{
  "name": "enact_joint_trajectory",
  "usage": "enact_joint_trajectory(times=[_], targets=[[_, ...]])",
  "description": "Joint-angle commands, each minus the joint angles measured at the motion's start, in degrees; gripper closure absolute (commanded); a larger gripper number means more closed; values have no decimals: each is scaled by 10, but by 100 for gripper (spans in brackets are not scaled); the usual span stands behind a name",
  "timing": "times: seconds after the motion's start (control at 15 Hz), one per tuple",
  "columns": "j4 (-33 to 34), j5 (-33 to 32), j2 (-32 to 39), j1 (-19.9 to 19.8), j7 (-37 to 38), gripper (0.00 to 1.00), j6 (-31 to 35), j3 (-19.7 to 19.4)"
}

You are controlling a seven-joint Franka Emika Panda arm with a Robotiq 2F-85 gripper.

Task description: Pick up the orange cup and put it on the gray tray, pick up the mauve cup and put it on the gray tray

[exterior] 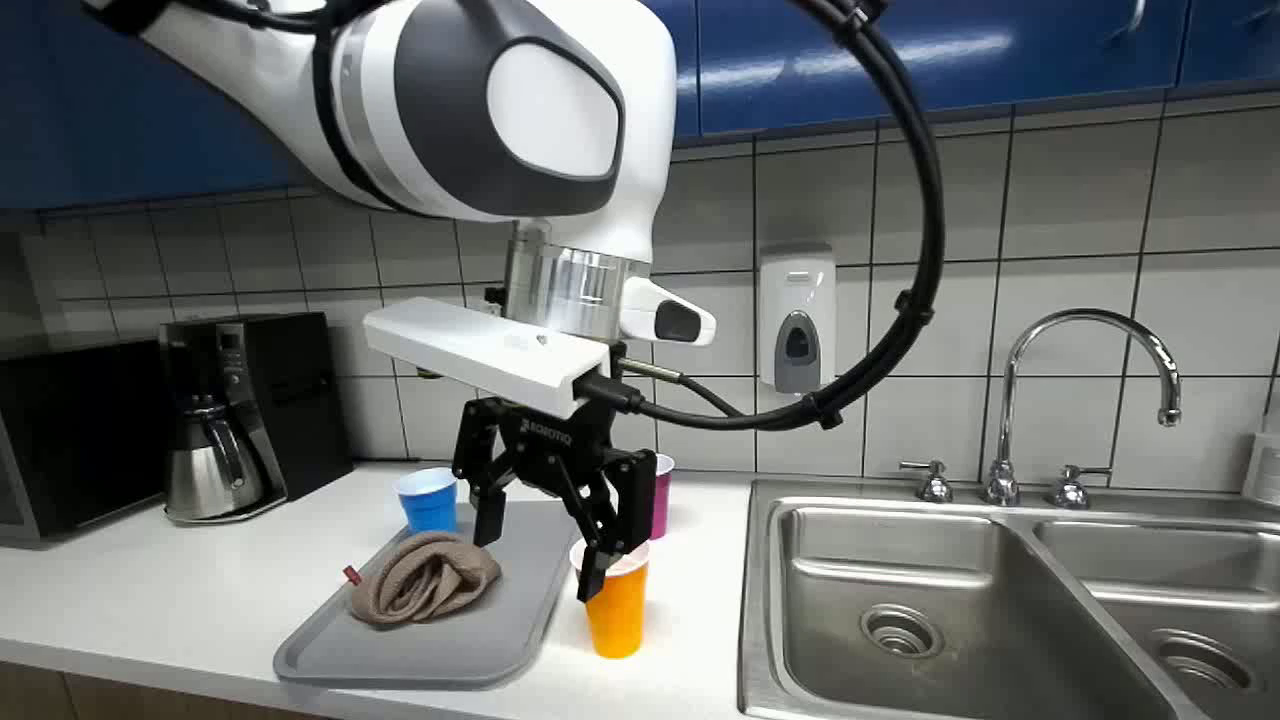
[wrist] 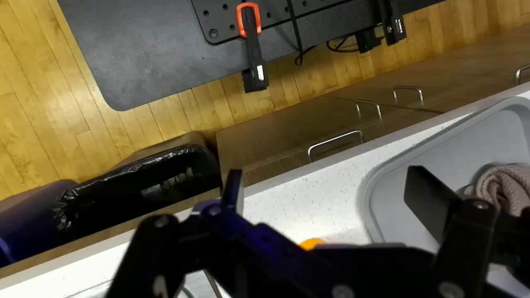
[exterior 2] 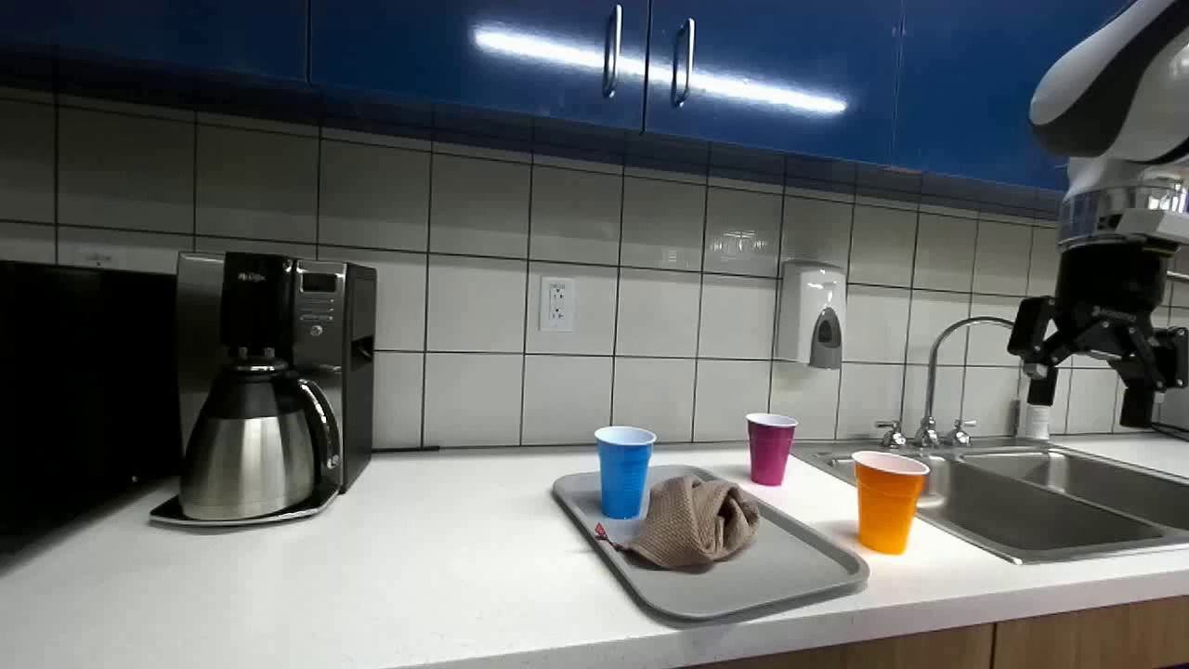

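Observation:
The orange cup (exterior: 615,618) stands upright on the counter between the gray tray (exterior: 460,662) and the sink. It also shows in an exterior view (exterior 2: 889,509), and a sliver of it shows in the wrist view (wrist: 310,243). The mauve cup (exterior: 661,503) stands upright farther back near the tiled wall, also seen in an exterior view (exterior 2: 770,452); it is out of the wrist view. The gray tray also shows in an exterior view (exterior 2: 743,595) and the wrist view (wrist: 387,207). My gripper (exterior: 540,556) is open and empty, raised above the counter; its fingers (wrist: 328,186) are wide apart.
A blue cup (exterior 2: 624,474) and a crumpled brown cloth (exterior 2: 692,522) are on the tray. The steel sink (exterior: 890,600) and its faucet (exterior: 1080,320) are beside the orange cup. A coffee maker (exterior 2: 269,400) and a wall soap dispenser (exterior: 797,320) stand at the back.

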Motion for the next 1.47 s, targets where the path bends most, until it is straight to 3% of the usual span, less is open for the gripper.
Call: enact_joint_trajectory(times=[0.0, 1.4], targets=[[1, 7, 2, -10, -6, 0, -1, 10], [-21, -6, 24, -9, -5, 0, 31, 19]])
